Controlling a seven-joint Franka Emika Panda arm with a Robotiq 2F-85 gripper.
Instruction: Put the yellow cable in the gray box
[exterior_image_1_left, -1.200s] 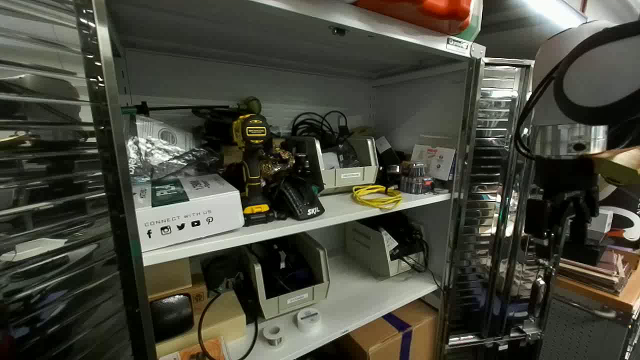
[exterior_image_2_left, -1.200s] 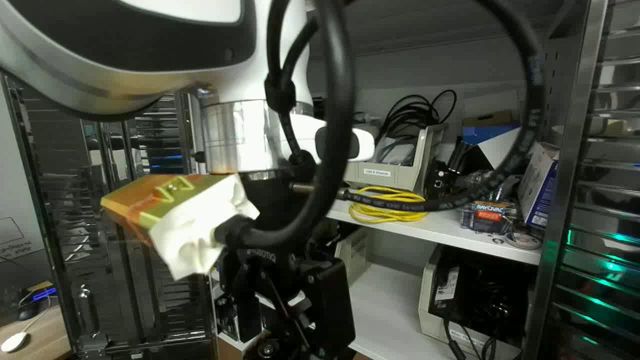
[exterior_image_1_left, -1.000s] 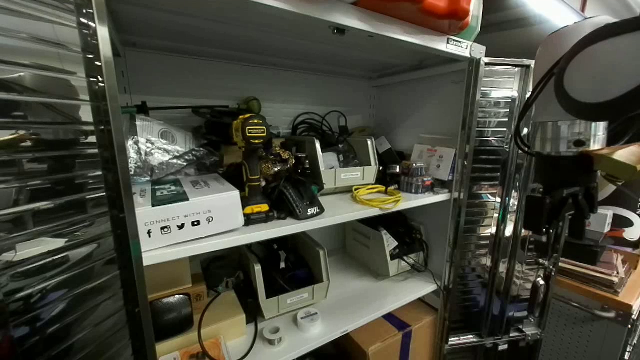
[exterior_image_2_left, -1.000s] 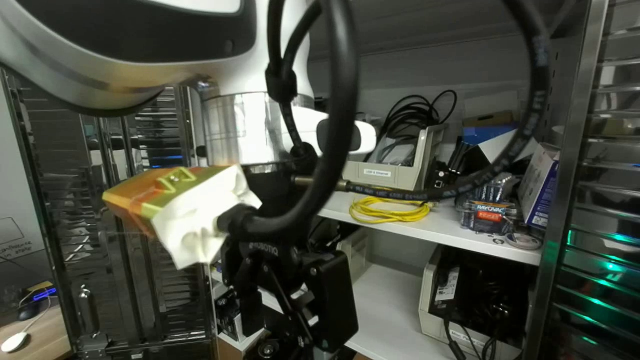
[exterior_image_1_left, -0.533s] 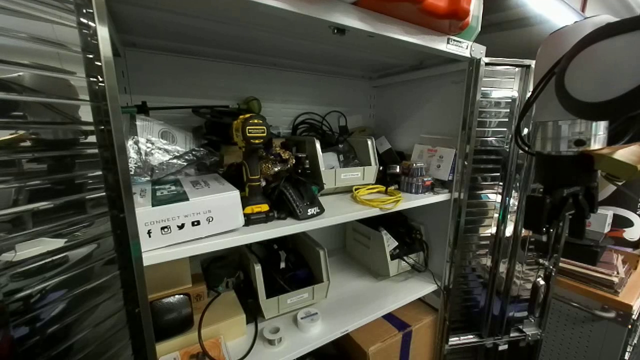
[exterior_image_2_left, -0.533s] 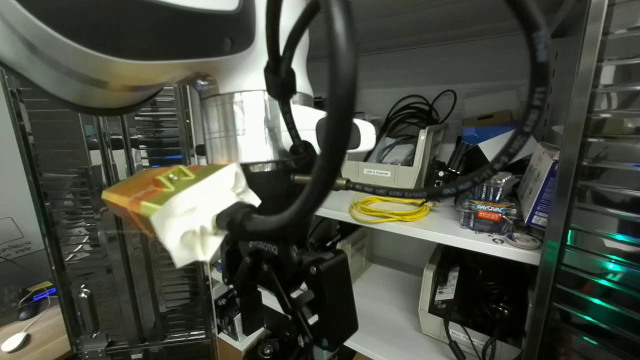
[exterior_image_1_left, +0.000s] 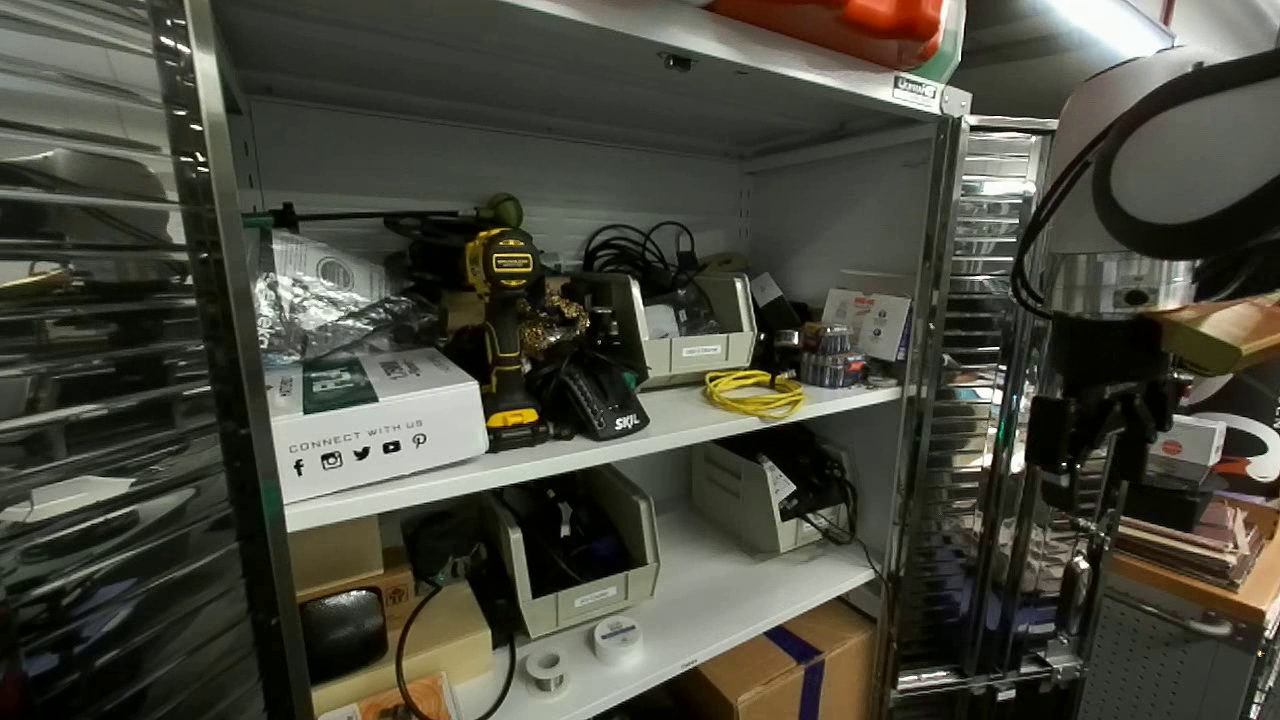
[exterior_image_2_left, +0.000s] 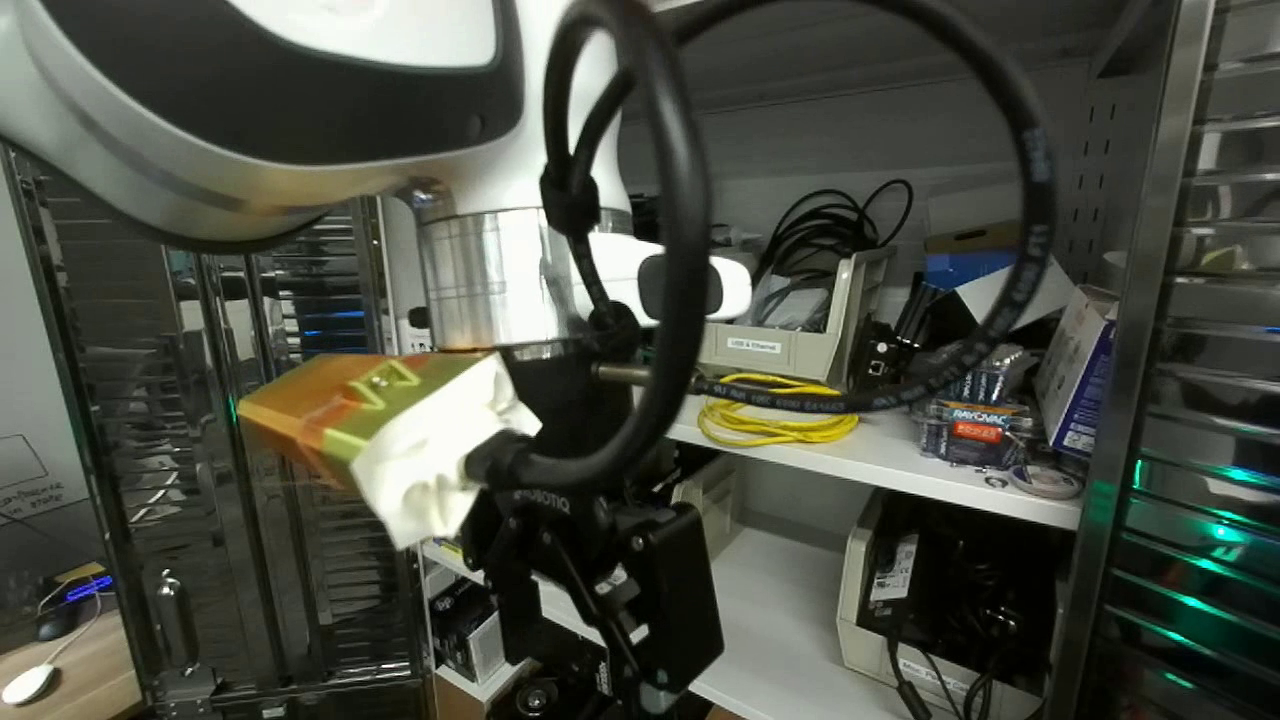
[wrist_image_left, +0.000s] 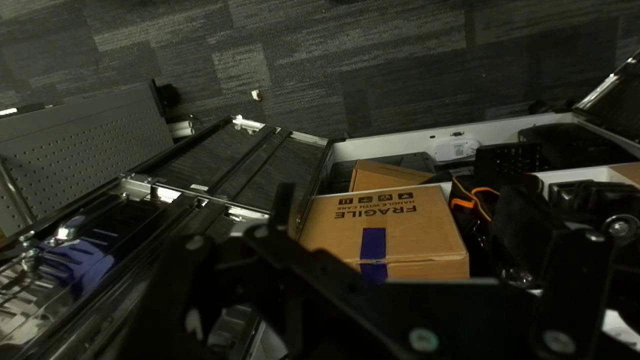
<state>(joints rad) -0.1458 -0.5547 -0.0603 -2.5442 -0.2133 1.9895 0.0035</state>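
The coiled yellow cable (exterior_image_1_left: 755, 404) lies on the upper shelf near its front edge, and it also shows in an exterior view (exterior_image_2_left: 770, 432). A labelled gray box (exterior_image_1_left: 698, 354) stands right behind it, also in an exterior view (exterior_image_2_left: 745, 350), holding black cables and a clear bag. My gripper (exterior_image_2_left: 608, 640) points down in front of the cabinet, away from the cable and lower than it in the picture. It shows too in an exterior view (exterior_image_1_left: 1088, 465). Its fingers are apart with nothing between them in the wrist view (wrist_image_left: 407, 210). The cable and that box are out of the wrist view.
More gray bins (exterior_image_1_left: 590, 600) (exterior_image_1_left: 745, 500) stand on the shelf below. A drill (exterior_image_1_left: 505, 330), a white box (exterior_image_1_left: 380, 425) and battery packs (exterior_image_2_left: 975, 430) share the upper shelf. The cabinet door (exterior_image_1_left: 985, 400) stands open near the arm. A cardboard box (wrist_image_left: 385, 220) sits low down.
The arm and gripper rose slightly at first, then moved down and sideways, rightward in an exterior view and leftward in an exterior view. The fingers stay apart. The yellow cable and boxes have not moved.
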